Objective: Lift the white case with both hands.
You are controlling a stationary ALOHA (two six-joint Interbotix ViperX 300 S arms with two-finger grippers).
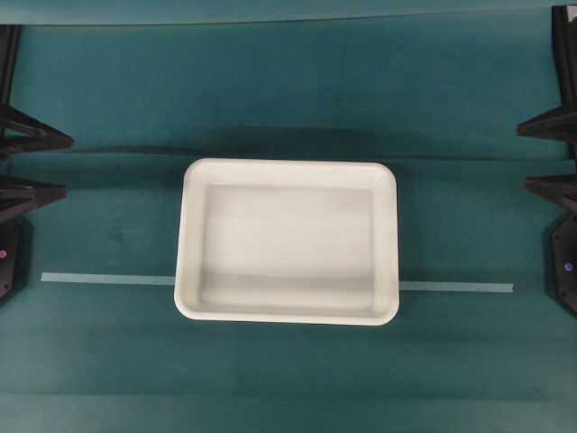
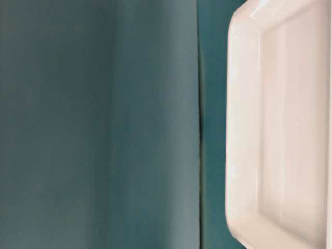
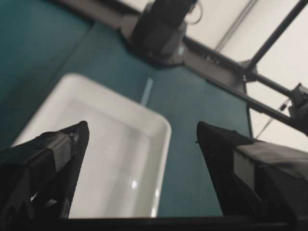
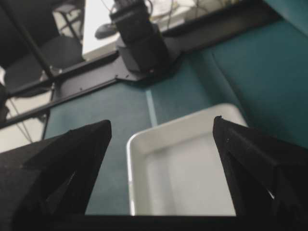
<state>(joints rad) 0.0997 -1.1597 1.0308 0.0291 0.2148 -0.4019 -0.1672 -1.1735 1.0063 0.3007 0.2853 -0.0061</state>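
From overhead I see the white case (image 1: 287, 242) lying flat near the middle of the teal-covered worktop (image 1: 288, 99), its long sides running left to right and its open, glossy inside facing up. A thin pale tape strip (image 1: 455, 287) runs across the worktop and passes under the case, showing on both sides of it.

My left tool (image 1: 25, 165) sits at the left edge of the overhead view and my right tool (image 1: 552, 153) at the right edge. Each is well apart from the case and touches nothing. Both tools are released, their black wedge-shaped fingers spread wide with nothing between them.

Through the left wrist camera, I look between the two spread fingers (image 3: 57, 161) down onto the case, with the far arm's base (image 3: 161, 26) beyond it. The right wrist camera gives the mirrored view: a rounded corner of the case shows between its fingers (image 4: 262, 159), with the tape strip leading away toward the opposite arm's base (image 4: 142, 43).

The table-level camera shows the rolled rim of the case resting on the teal cloth.
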